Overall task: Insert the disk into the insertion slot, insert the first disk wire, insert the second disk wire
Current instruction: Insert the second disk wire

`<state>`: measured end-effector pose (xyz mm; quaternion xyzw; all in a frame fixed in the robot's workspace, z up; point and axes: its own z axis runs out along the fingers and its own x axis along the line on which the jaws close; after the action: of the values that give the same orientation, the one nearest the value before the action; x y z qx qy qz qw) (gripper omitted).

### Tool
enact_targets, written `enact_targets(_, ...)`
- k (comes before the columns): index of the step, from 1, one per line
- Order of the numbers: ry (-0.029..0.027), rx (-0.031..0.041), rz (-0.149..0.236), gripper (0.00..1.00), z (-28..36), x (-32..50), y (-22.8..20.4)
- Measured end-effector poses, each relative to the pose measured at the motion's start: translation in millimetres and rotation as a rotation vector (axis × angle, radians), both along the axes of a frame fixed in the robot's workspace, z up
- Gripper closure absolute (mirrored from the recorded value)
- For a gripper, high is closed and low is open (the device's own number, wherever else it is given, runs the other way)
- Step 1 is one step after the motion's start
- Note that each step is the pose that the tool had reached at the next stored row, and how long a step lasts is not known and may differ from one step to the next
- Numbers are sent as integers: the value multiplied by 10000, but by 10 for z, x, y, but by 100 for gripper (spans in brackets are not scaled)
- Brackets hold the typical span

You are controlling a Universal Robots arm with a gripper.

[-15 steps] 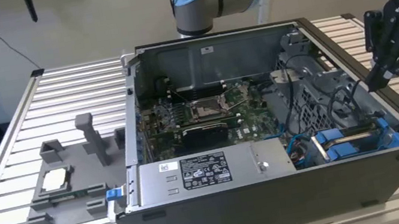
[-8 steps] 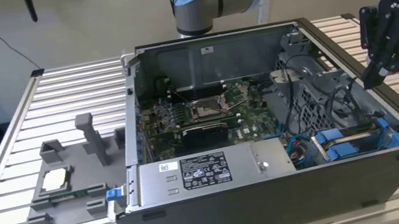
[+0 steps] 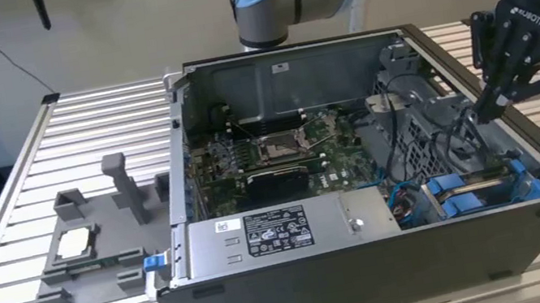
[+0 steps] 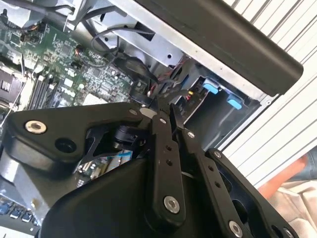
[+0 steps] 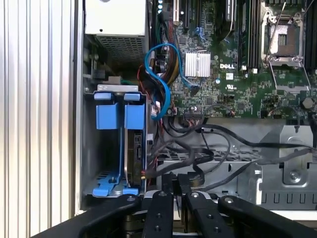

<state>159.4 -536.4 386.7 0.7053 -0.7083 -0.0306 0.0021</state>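
Gripper (image 5: 177, 181) nearest, fingers (image 5: 168, 184) closed almost tip to tip among black wires (image 5: 213, 148); hold on one could not be told. Disk (image 5: 132, 148) already sat in insertion slot (image 5: 88, 148). Likely first-wire step: plug needed squaring to disk's connector.

Below me, the slatted metal counter (image 3: 4, 270) carries the open computer case (image 3: 380, 281). Just beside the case, on the exterior view's left, a grey fixture (image 3: 92, 272) lies flat.

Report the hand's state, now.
Hand: closed, among the black cables inside the computer case; whether it pinches one cannot be told.
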Motion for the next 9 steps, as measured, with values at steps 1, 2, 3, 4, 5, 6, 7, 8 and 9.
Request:
enact_targets(1, 0, 4, 0, 84, 0, -28, 0)
enact_targets(2, 0, 9, 0, 84, 0, -65, 0)
enact_targets(3, 0, 12, 0, 84, 0, -96, 0)
enact_targets(4, 0, 14, 1, 84, 0, -122, 0)
enact_targets(5, 0, 15, 0, 84, 0, -148, 0)
enact_targets(6, 0, 15, 0, 84, 0, -172, -1)
enact_targets(7, 0, 16, 0, 84, 0, -195, -3)
enact_targets(8, 0, 15, 1, 84, 0, -214, -4)
enact_targets(9, 0, 16, 0, 84, 0, -233, -9)
